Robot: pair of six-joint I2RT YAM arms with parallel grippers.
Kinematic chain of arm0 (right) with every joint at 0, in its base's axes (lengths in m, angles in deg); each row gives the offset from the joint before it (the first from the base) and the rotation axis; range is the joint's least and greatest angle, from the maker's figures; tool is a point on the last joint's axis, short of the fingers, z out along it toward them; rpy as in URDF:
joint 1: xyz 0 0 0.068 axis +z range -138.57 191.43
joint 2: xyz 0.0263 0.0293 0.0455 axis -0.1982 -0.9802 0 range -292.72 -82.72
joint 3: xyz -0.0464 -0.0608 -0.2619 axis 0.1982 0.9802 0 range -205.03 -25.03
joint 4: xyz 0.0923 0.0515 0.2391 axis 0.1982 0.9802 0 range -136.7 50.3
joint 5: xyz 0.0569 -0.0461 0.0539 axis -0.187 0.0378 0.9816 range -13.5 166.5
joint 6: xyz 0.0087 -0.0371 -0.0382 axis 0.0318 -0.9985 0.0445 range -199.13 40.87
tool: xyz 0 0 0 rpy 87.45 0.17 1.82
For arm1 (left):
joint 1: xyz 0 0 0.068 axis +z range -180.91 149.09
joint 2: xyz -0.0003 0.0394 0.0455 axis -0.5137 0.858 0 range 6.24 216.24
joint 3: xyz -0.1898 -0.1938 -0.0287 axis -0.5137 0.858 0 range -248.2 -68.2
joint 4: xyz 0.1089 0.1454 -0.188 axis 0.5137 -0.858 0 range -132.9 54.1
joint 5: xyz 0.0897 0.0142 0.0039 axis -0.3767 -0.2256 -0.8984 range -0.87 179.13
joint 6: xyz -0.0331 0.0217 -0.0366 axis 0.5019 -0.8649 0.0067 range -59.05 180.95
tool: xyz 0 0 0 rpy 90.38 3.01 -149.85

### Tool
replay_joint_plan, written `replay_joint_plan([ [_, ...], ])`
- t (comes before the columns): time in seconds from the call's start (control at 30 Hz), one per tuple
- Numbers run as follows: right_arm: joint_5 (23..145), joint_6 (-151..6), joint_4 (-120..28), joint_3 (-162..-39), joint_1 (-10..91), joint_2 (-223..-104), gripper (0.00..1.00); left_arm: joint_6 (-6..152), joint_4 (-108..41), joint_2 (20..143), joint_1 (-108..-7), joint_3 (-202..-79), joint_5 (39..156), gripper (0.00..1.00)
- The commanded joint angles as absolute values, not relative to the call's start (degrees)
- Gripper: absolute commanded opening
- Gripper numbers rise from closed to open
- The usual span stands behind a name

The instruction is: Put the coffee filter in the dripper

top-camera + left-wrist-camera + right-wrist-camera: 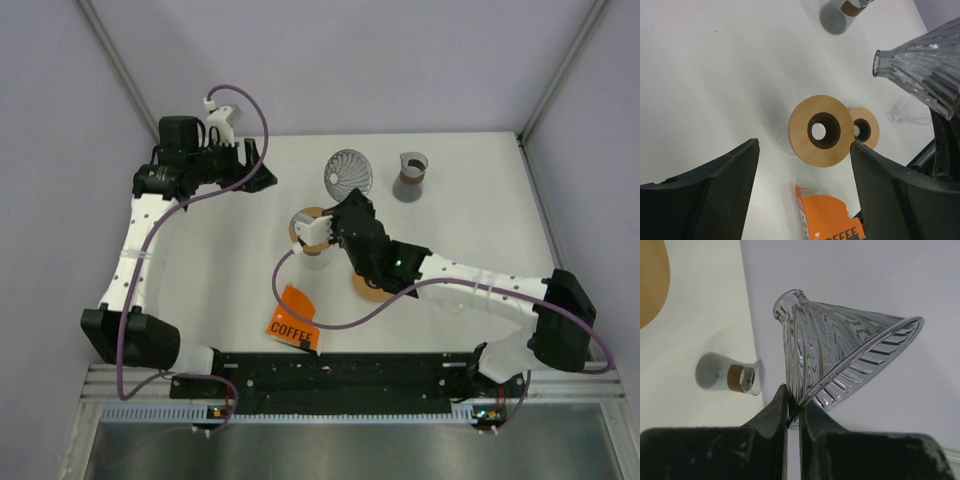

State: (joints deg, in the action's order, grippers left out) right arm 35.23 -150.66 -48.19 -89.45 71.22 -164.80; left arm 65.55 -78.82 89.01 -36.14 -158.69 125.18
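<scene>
1. The left hand (805,145) is held above the white worktop (220,260) with its fingers wide apart; nothing is gripped.
2. A flat, glossy orange packet (293,320) printed COFFEE is seen at the near edge.
3. Two smooth wooden rings (822,131) with dark round holes are set just beside each other.
4. The coffee filter, a ribbed clear cone, is clamped by its rim in the right hand (791,407) and held tilted, clear of the worktop. Bringing the filter to the left hand is judged the step in hand; next it would need seating narrow end down in a ring.
5. A small grey jug (410,177) with a brown collar is stood farthest right.
</scene>
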Motion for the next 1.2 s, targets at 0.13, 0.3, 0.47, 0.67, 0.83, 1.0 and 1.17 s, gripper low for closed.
replay_joint_plan([
  [0.13,27.7,-165.6,-60.2,-91.2,77.8,-169.5,0.00,65.9,-73.5,82.4,-38.8,-161.1,118.6,0.89],
  [0.3,27.0,-166.9,-59.6,-92.6,79.4,-171.8,0.00,62.7,-73.5,79.9,-43.8,-159.9,114.5,0.92],
  [0.47,26.9,-168.1,-60.3,-93.9,81.0,-173.6,0.00,62.8,-72.5,79.9,-45.9,-157.9,113.7,0.92],
  [0.67,27.4,-169.1,-61.2,-93.8,82.0,-173.6,0.00,63.4,-71.4,83.2,-48.3,-156.1,112.1,0.74],
  [0.83,28.1,-168.6,-61.7,-93.5,82.3,-173.3,0.00,64.4,-71.3,84.6,-49.0,-155.7,114.6,0.40],
  [1.0,29.6,-166.2,-61.4,-93.5,82.2,-172.9,0.00,65.0,-74.1,86.1,-49.0,-156.2,117.9,0.07],
  [1.17,30.5,-163.0,-62.3,-93.9,82.3,-172.5,0.00,64.8,-79.0,88.4,-48.9,-157.5,122.6,0.00],
])
